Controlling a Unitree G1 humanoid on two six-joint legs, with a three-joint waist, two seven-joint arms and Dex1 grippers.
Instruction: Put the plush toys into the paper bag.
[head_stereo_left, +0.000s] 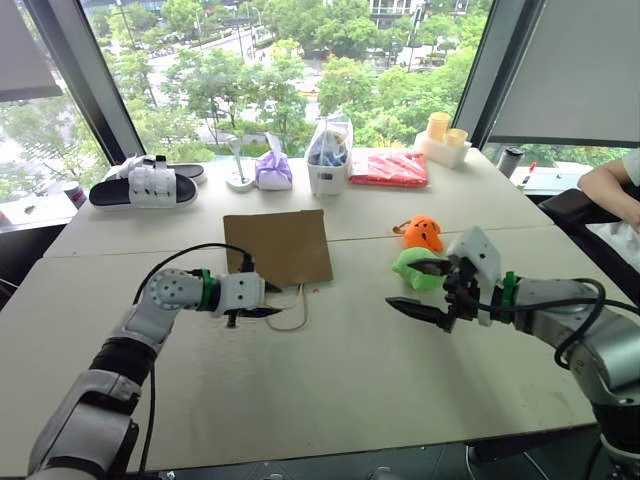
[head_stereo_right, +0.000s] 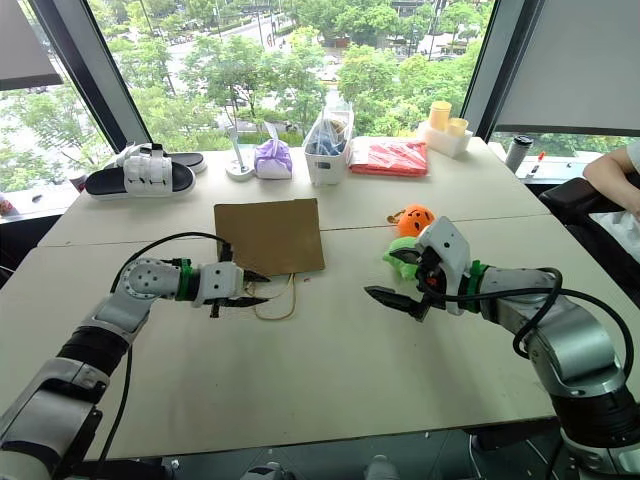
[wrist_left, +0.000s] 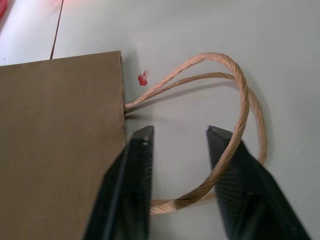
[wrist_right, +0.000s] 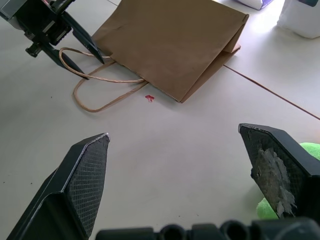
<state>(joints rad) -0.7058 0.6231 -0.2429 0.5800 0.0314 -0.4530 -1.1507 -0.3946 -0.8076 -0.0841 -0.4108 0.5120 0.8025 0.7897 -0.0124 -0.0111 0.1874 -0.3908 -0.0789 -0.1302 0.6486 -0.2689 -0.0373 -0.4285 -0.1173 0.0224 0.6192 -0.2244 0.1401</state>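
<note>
Left gripper: jaws parted, astride the cord handles at the mouth of the paper bag.
Right gripper: released wide, beside the green toy.
Orange toy: just behind the green one.

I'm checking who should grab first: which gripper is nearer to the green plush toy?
Right. The right gripper, jaws open, sits right beside the green plush toy. The left gripper is across the table at the paper bag's cord handles.

Silver-grey arms with green wrist rings, looping black cables and black textured jaws.
</note>
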